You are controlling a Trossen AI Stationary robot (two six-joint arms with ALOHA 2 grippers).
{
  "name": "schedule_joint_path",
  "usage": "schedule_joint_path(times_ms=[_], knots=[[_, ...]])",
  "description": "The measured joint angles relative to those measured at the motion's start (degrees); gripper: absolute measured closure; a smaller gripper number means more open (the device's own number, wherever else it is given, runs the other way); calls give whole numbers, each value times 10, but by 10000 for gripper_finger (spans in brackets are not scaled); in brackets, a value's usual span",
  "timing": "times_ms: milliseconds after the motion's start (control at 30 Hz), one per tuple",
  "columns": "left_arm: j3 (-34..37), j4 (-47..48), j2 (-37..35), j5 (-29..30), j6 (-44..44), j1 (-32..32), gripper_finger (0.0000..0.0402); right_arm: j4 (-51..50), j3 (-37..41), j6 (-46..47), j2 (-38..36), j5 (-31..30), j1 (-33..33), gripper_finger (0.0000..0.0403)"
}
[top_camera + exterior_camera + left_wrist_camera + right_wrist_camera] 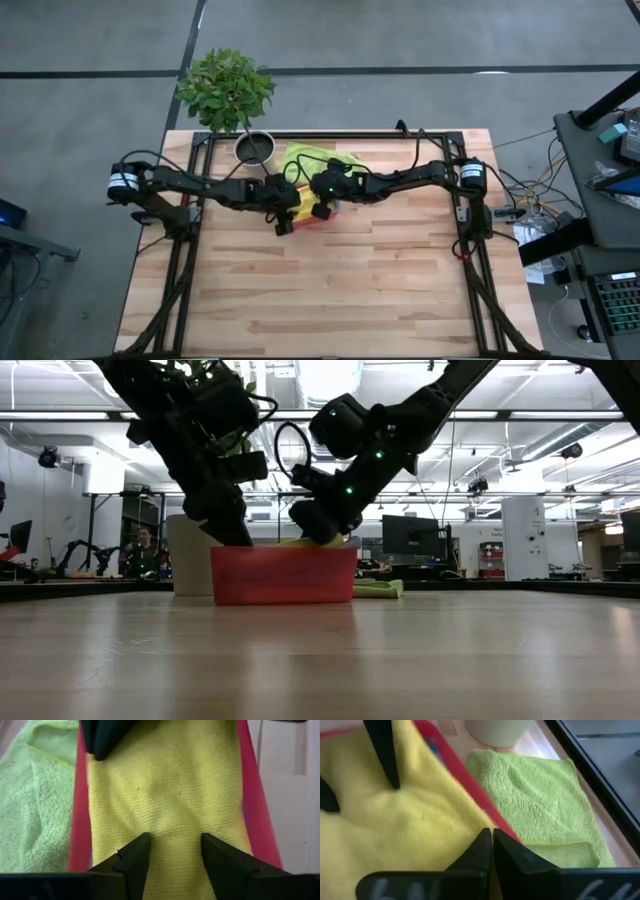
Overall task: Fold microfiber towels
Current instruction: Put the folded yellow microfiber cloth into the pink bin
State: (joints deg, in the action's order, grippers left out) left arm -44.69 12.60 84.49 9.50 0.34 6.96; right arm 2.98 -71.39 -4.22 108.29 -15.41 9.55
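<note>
High view: you are looking straight down on a wooden table (330,290), and both dark arms meet near its twelve o'clock edge, over a pink tray (284,575). A yellow towel (165,795) lies in that tray. A lime green towel (540,800) lies on the wood just beside the tray, towards twelve o'clock. A white pot (255,148) holding a leafy plant (226,88) stands at about eleven o'clock from the tray.

The left gripper (171,851) hangs low over the yellow towel with its fingers spread, the cloth showing between them. The right gripper (491,842) sits at the tray's rim with its fingers pressed together; whether a fold of yellow cloth is pinched between them, you cannot tell.

For this step, judging from the layout, you want one layer of yellow cloth gathered near a corner, not a bunch. Close the left fingers only once they straddle the fabric, then lift slowly so the tray stays put. Carry the towel to open wood towards six o'clock before folding.

No brand, label or readable writing shows on the towels, tray or pot.
</note>
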Motion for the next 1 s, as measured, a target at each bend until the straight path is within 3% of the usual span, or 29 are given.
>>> schedule_joint_path(times_ms=[267, 567, 733, 867, 1000], knots=[[-7, 1, -10, -1, 0, 0, 238, -31, -3, -11, -14, 0, 2, 391], [-7, 0, -62, -1, 5, 0, 238, -86, -5, -23, -78, 12, -2, 391], [-7, 15, -96, -14, 2, 0, 238, -120, -2, -24, -100, 107, -1, 391], [-1, 33, -111, -83, 0, 0, 238, -123, 7, -18, -100, 198, -3, 390], [11, 26, -99, -111, -1, -1, 238, -121, 21, -14, -100, 222, -6, 390]])
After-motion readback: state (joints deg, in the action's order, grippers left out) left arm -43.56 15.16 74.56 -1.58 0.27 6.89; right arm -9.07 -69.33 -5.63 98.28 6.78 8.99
